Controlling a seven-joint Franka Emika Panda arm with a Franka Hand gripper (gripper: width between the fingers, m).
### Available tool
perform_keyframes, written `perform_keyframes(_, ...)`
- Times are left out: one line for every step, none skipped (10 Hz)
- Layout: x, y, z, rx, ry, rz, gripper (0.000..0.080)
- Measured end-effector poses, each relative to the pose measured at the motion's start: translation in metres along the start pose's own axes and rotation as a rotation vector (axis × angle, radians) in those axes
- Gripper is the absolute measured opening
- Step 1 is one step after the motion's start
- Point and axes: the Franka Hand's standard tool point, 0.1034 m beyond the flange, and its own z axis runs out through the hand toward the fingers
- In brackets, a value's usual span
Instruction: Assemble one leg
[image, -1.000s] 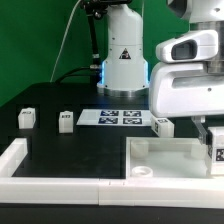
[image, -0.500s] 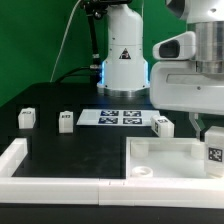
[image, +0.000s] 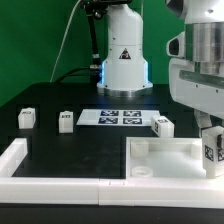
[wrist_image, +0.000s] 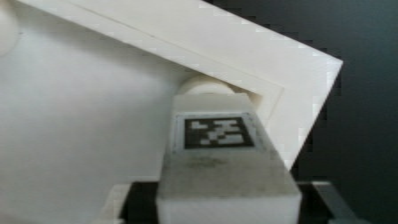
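Note:
My gripper (image: 209, 138) is shut on one leg (image: 211, 151), a small white block with a black-and-white tag. It holds the leg upright over the corner of the white tray-like part (image: 160, 152) at the exterior view's right. In the wrist view the leg (wrist_image: 222, 140) sits between the dark fingers (wrist_image: 143, 200) of my gripper (wrist_image: 226, 203), its far end against the inside of the tray's raised corner rim (wrist_image: 267, 70). Three more legs lie on the black table: one leg (image: 27, 118), a second leg (image: 66, 121) and a third leg (image: 163, 125).
The marker board (image: 120, 117) lies flat behind the tray in front of the robot base (image: 124, 60). A white raised border (image: 20, 160) runs along the front and the exterior view's left of the black table.
The arm's wrist housing has turned, staying nearly in place. The held leg has stayed at the tray's corner, moving only a little.

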Motion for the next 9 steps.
perform_keyframes(-0.0005,0.0005,0.0002,0.001,-0.009,0.102,0.0291)
perform_keyframes(-0.0007,0.0005,0.0002,0.001,-0.012,0.134,0.0297)
perform_keyframes(-0.0009,0.0006,0.0008,0.001,-0.012,0.098,0.0297)
perform_keyframes(-0.0011,0.0005,0.0005,0.000,-0.013,0.049,0.0482)
perform_keyframes(-0.0013,-0.0005,-0.0010,-0.003,-0.015,-0.033,0.0613)
perform_keyframes(-0.0012,-0.0008,-0.0012,-0.001,-0.015,-0.145,0.0613)
perform_keyframes(-0.0025,-0.0009,-0.0009,0.000,-0.016,-0.302,0.0643)
perform_keyframes(-0.0061,-0.0014,-0.0007,0.000,-0.016,-0.426,0.0643)
perform_keyframes(-0.0091,-0.0018,0.0000,-0.001,-0.015,-0.583,0.0649)
